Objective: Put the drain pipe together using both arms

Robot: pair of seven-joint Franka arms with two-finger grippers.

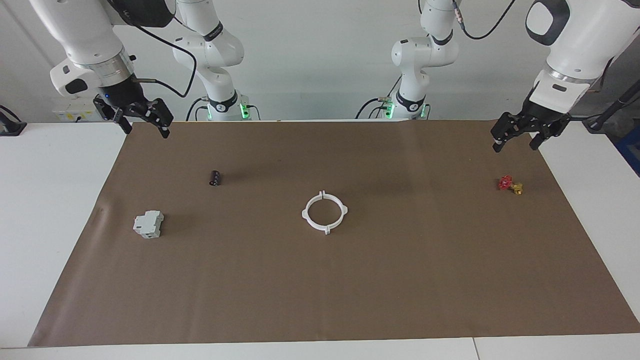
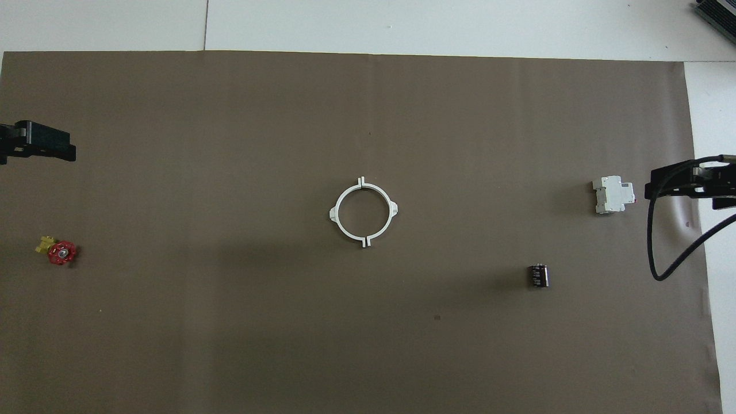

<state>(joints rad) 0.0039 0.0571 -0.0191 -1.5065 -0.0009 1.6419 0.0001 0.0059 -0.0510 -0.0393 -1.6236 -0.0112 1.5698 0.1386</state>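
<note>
The drain pipe [image 1: 314,226] lies on the middle of the brown mat [image 1: 400,280] as two white half-rings set together into one ring [image 2: 337,211], with narrow slits where their tabs meet. Neither gripper touches it. My left gripper [image 1: 515,147] hangs open and empty over the mat's edge at the left arm's end, above a spot farther from the robots than the red-and-gold valve. My right gripper [image 1: 146,133] hangs open and empty over the mat's edge at the right arm's end.
A small red-and-gold valve [image 1: 510,185] lies toward the left arm's end. A grey boxy block [image 1: 148,224] and a dark little cylinder [image 1: 214,178] lie toward the right arm's end. A black cable [image 2: 667,253] loops below the right gripper.
</note>
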